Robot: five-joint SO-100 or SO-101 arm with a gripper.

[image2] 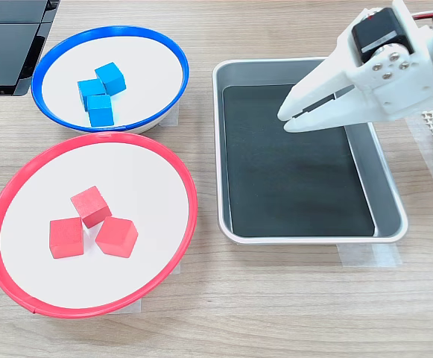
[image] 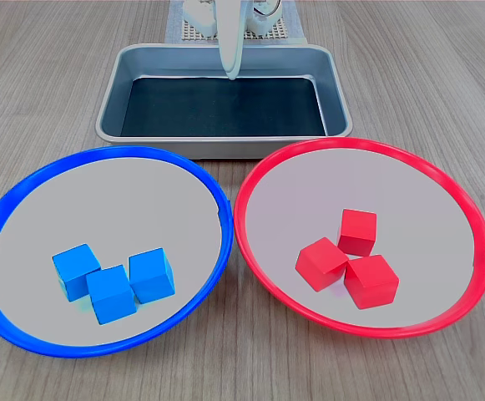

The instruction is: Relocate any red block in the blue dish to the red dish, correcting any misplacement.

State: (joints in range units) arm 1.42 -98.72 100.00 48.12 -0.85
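Three red blocks [image: 348, 256] [image2: 89, 224] lie clustered in the red dish [image: 259, 180] [image2: 179, 179]. Three blue cubes [image: 113, 280] [image2: 99, 89] sit in the blue dish [image: 25, 188] [image2: 173, 56]; no red block shows in it. My white gripper [image: 233, 75] [image2: 283, 119] hangs above the steel tray, shut with nothing between its fingers, well away from both dishes.
A rectangular steel tray [image: 334, 79] [image2: 220, 149] with a dark bottom stands behind the dishes in the first exterior view. A black object [image2: 7, 45] lies at the top left of the second exterior view. The arm's base [image: 225, 17] stands behind the tray.
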